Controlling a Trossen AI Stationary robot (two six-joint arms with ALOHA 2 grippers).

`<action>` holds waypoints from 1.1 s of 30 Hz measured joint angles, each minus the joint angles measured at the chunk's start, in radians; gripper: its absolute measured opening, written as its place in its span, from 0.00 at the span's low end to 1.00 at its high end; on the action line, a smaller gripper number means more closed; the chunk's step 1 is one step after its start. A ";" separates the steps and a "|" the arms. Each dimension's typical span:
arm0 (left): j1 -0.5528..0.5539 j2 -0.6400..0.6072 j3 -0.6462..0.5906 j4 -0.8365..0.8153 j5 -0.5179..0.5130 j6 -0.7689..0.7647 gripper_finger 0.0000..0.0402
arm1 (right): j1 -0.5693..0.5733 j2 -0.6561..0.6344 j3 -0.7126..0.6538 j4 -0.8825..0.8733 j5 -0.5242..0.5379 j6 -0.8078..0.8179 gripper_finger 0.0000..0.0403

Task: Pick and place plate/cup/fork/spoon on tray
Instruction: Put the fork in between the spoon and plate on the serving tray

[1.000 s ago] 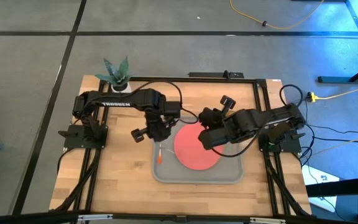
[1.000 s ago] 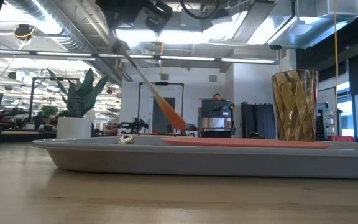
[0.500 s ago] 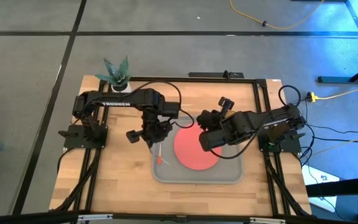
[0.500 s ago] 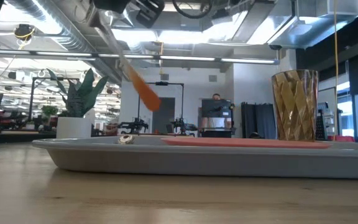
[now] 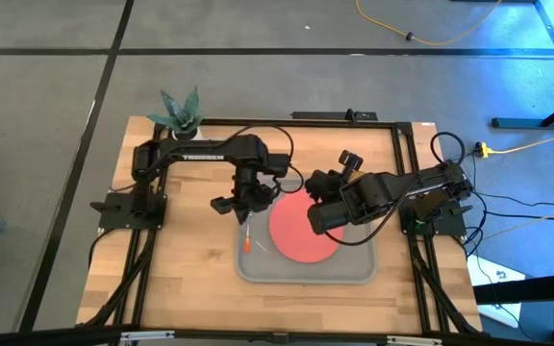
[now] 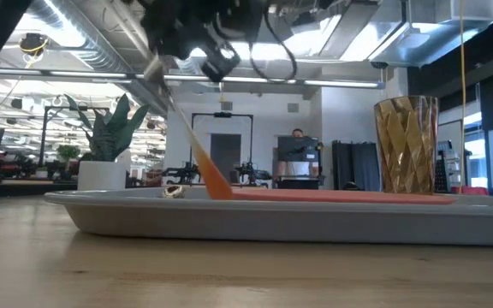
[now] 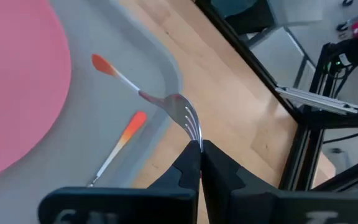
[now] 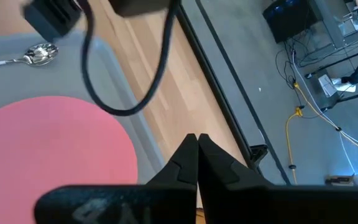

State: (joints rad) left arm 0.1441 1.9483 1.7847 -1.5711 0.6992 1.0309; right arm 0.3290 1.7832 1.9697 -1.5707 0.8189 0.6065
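My left gripper (image 5: pixel 245 204) is shut on the fork (image 7: pixel 166 102) above the left part of the grey tray (image 5: pixel 306 279). The fork slants down from it in the low view (image 6: pixel 191 141). The spoon (image 7: pixel 114 149) lies on the tray floor beside the coral-red plate (image 5: pixel 301 235), its bowl (image 8: pixel 39 55) toward the far rim. My right gripper (image 8: pixel 194 149) is shut and empty above the plate's right part. The amber cup (image 6: pixel 406 145) stands upright at the tray's right in the low view; my right arm hides it in the high view. My left gripper pinches the fork's silver tine end (image 7: pixel 192 127) between its two fingertips, from above, pointing down. The fork hangs slanted below the fingers, its orange handle end (image 7: pixel 101 62) lowest, down by the tray floor (image 6: pixel 215 184). Whether that end touches the tray I cannot tell.
A white pot with a green plant (image 5: pixel 183 120) stands at the table's far left corner. Black frame rails (image 5: pixel 402 163) run along the table's sides. Bare wood (image 5: pixel 181 269) lies left of and in front of the tray.
My left gripper has turned about its wrist and stayed nearly in place, staying shut on the fork. The fork's orange handle end has swung up and then come down, and now hangs close to the tray floor.
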 joint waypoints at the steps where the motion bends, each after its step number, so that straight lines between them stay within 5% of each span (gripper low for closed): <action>1: 0.005 0.012 0.000 0.000 0.000 -0.001 0.00 | 0.000 0.000 0.000 0.000 0.000 0.001 0.00; 33: 0.052 0.076 0.000 0.099 -0.096 -0.117 0.04 | 0.000 0.000 0.000 0.000 -0.009 -0.008 0.00</action>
State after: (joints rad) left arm 0.1962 2.0243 1.7847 -1.4718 0.6035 0.9138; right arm 0.3294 1.7832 1.9697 -1.5711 0.8103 0.5987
